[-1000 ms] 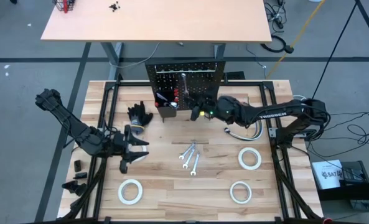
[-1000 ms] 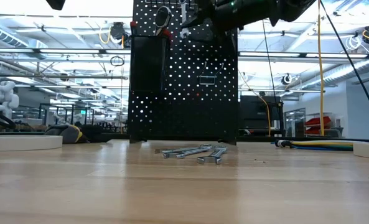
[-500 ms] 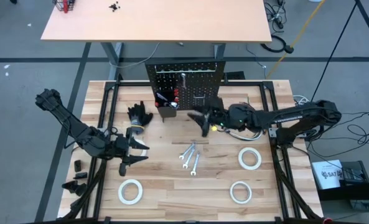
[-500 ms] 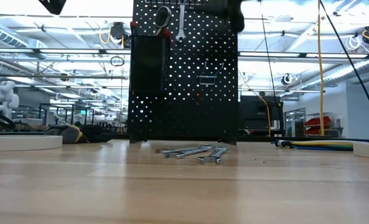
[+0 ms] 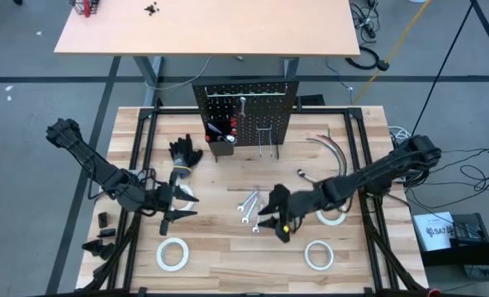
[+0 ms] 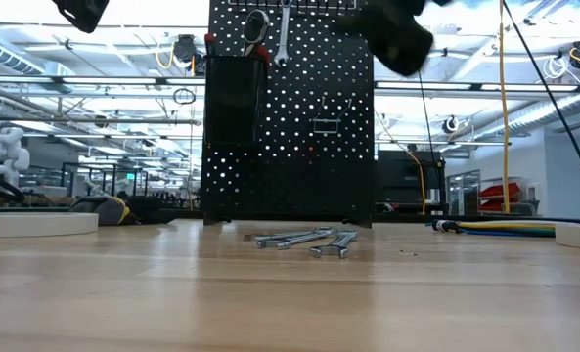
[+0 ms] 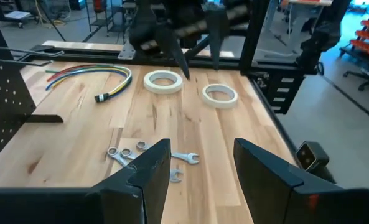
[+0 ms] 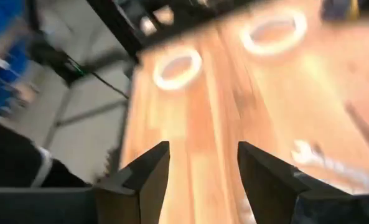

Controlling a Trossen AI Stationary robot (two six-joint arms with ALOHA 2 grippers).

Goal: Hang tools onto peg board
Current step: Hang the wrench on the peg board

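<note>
Worktop [image 5: 228, 256] of pale planks carries the whole job: a black peg board [image 5: 246, 111] stands upright at its far edge, with a box bin [image 5: 221, 147] holding screwdrivers [image 5: 218, 129] and one wrench [image 6: 284, 32] already hung on a hook near the top. Four tape rolls lie flat towards the near side, among them one at near left [image 5: 172, 254] and one at near right [image 5: 318, 255]. A cluster of loose wrenches [image 5: 251, 209] lies at mid-worktop, in front of the board.

The right tool [image 5: 275, 223], jaws spread and holding nothing, hangs just beside those wrenches. The left tool [image 5: 178, 204], also spread and empty, waits over the left side of the worktop near a pair of black gloves [image 5: 185, 153].

The wrenches look to be stiff, light, smooth steel lying flat on wood, so likely slippery and hard to get under; the slim shank between the two heads seems the best place to pinch, leaving the ring or open end free for a hook. The rolls should be light and slightly yielding, best taken across the rim.

A second ago the right arm reached up at the board's face; half a second ago it was drawing back; now it has swung down to the loose wrenches, while the left arm has barely stirred.
</note>
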